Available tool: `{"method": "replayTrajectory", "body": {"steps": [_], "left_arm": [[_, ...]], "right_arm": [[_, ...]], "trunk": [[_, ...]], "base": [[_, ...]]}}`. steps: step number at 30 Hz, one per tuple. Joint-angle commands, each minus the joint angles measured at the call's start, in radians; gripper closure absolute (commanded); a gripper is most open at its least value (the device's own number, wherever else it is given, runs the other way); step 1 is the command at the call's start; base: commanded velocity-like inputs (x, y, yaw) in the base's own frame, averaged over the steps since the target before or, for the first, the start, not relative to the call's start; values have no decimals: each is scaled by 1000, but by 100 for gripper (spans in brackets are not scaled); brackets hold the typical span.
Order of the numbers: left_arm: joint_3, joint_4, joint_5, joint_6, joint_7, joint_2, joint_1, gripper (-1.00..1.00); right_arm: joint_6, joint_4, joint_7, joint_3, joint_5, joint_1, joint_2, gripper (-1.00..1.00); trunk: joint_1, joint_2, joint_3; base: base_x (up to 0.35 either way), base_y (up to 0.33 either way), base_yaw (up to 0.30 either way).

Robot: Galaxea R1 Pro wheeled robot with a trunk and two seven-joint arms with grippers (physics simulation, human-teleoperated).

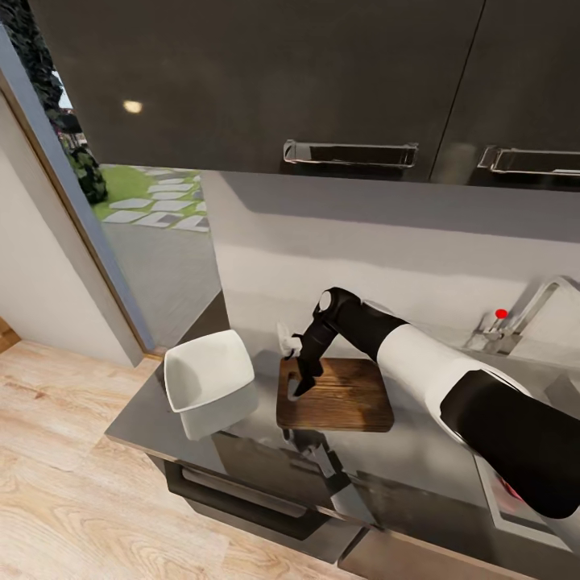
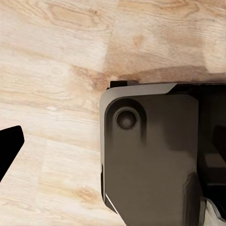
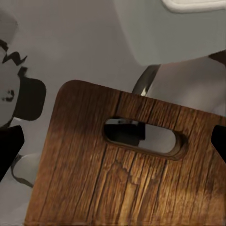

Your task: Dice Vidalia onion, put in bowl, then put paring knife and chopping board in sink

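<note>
The brown wooden chopping board [image 1: 342, 399] lies flat on the glossy dark countertop [image 1: 153, 419]. My right gripper [image 1: 302, 385] points down over the board's left end and is open. Its fingertips [image 3: 9, 150] straddle the handle slot of the chopping board [image 3: 141, 179] with nothing held. The white square bowl [image 1: 208, 380] stands tilted just left of the board and appears as a pale bowl [image 3: 174, 33] beyond it. A small pale part of my own wrist sits behind the gripper. The sink's chrome tap [image 1: 524, 310] rises at the right.
My left gripper [image 2: 113, 141] hangs over the wooden floor [image 2: 56, 56] beside the robot's dark base [image 2: 150, 160], one fingertip [image 2: 10, 143] at the edge. Dark wall cabinets [image 1: 266, 80] hang above. Grey drawers [image 1: 242, 503] sit under the counter, and a doorway [image 1: 153, 242] opens at the left.
</note>
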Motion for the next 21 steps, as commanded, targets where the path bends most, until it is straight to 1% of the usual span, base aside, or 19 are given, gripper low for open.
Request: {"method": "replayTrajectory", "body": {"steps": [1, 6, 15, 21], "left_arm": [[0, -1, 0, -1, 0, 0, 0, -100], [0, -1, 0, -2, 0, 0, 0, -100], [0, -1, 0, -1, 0, 0, 0, -100], [0, -1, 0, -1, 0, 0, 0, -100]], "right_arm": [[9, -2, 4, 2, 12, -1, 1, -100], [-17, -5, 14, 0, 31, -1, 2, -100], [-26, -9, 36, -1, 37, -1, 2, -100], [-26, -10, 37, -1, 37, -1, 3, -100]], "trunk": [[1, -2, -2], [1, -2, -2], [1, -2, -2], [1, -2, -2]], "base": [[0, 0, 0], [0, 0, 0], [5, 0, 0], [122, 74, 0]]}}
